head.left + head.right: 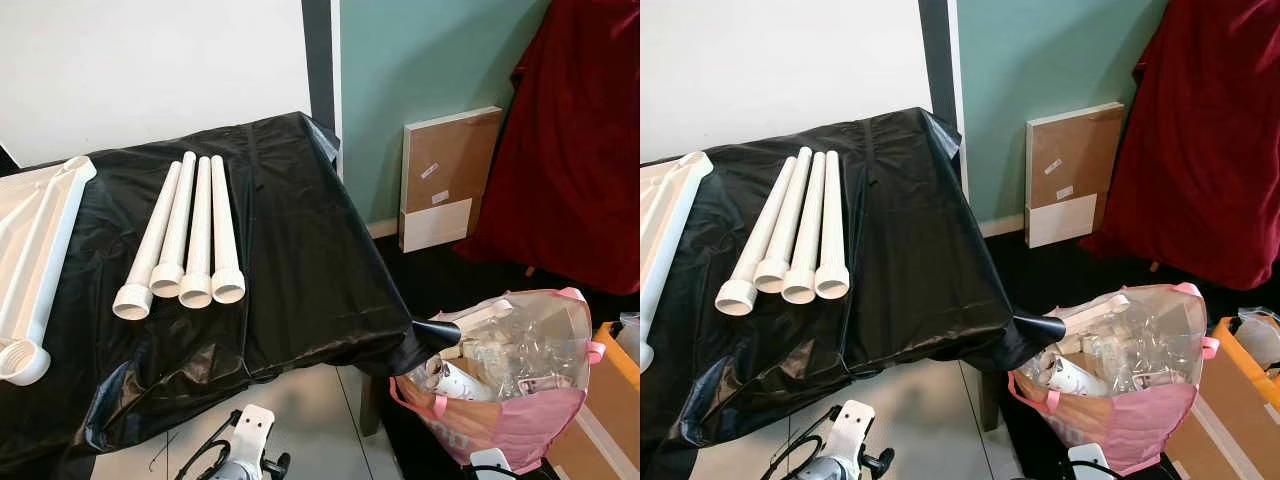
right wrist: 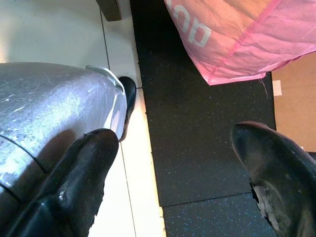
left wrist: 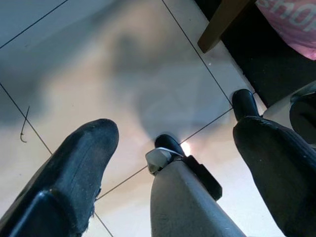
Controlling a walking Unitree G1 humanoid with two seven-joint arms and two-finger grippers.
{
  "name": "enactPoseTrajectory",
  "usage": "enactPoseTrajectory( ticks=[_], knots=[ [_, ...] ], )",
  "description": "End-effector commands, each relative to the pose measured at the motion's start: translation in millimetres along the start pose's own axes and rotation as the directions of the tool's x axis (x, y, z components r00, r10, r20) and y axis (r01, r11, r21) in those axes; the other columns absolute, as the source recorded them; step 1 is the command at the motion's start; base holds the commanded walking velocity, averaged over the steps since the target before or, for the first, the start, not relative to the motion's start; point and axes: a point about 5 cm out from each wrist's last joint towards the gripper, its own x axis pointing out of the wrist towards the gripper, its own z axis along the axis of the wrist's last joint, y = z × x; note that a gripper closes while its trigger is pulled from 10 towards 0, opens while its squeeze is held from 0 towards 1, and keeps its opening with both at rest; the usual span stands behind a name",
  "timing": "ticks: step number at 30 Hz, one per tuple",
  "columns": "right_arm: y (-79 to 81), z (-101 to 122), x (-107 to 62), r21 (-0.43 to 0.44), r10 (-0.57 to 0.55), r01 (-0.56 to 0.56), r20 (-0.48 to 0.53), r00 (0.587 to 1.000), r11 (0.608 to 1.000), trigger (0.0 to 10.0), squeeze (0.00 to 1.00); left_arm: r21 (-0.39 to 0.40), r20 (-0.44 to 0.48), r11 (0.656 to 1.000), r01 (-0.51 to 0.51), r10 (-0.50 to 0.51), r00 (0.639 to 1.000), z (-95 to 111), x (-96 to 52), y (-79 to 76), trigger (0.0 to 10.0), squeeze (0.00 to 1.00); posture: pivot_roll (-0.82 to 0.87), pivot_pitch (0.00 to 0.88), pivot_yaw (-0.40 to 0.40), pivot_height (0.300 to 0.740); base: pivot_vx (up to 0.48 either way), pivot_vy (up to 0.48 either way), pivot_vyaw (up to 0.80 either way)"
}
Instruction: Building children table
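Several white table legs (image 1: pixel 187 235) lie side by side on a table covered with black plastic sheeting (image 1: pixel 290 260), their wide ends toward me. A white tabletop frame (image 1: pixel 35 260) with a round socket lies at the left edge of the table. My left gripper (image 3: pixel 173 163) hangs open over the tiled floor, with nothing between its fingers (image 3: pixel 81 163). My right gripper (image 2: pixel 173 168) hangs open over a black floor mat, next to my silver leg, its fingers (image 2: pixel 84 173) empty.
A pink bag (image 1: pixel 510 390) full of plastic packaging and parts stands on the floor right of the table. A flat cardboard box (image 1: pixel 447 175) leans on the teal wall. A dark red curtain (image 1: pixel 580 140) hangs at far right. An orange box (image 1: pixel 1252 360) sits at the right edge.
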Motion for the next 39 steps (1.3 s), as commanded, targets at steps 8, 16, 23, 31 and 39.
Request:
enactPoseTrajectory(
  ticks=[8, 16, 23, 31, 39],
  knots=[
    [3.3, -4.6, -0.9, 0.010, 0.010, -0.009, -0.016, 1.000, 1.000, 10.0, 0.00, -0.010, -0.042, 1.000, -0.014, 0.014, 0.999, -13.0, -3.5, 2.0, 10.0, 0.00, -0.19, 0.000, 0.057, 0.740, 0.000, 0.000, 0.00],
    [1.8, 0.0, 0.2, 0.020, 0.004, -0.004, 0.000, 1.000, 1.000, 10.0, 0.00, -0.025, -0.055, 0.999, -0.020, 0.019, 0.998, -18.2, -4.9, 1.8, 10.0, 0.00, -0.18, 0.000, 0.049, 0.740, 0.000, 0.000, 0.00],
    [-0.1, 5.0, 1.5, 0.022, 0.007, -0.007, 0.009, 1.000, 1.000, 10.0, 0.00, -0.032, -0.062, 0.999, -0.026, 0.024, 0.998, -20.9, -5.1, -0.4, 10.0, 0.00, -0.18, 0.000, 0.044, 0.740, 0.000, 0.000, 0.00],
    [-4.9, 7.7, 1.9, 0.044, -0.002, 0.001, 0.017, 1.000, 0.999, 10.0, 0.00, -0.041, -0.061, 0.999, -0.033, 0.031, 0.998, -21.0, -5.0, -0.6, 10.0, 0.00, -0.17, 0.000, 0.040, 0.740, 0.000, 0.000, 0.00],
    [-9.0, 26.6, 5.0, 0.223, -0.037, 0.014, 0.101, 0.994, 0.975, 10.0, 0.00, -0.069, -0.043, 0.997, -0.042, 0.039, 0.998, -16.0, -3.6, -0.4, 10.0, 0.00, -0.17, 0.000, 0.036, 0.740, 0.000, 0.000, 0.00]
  ],
)
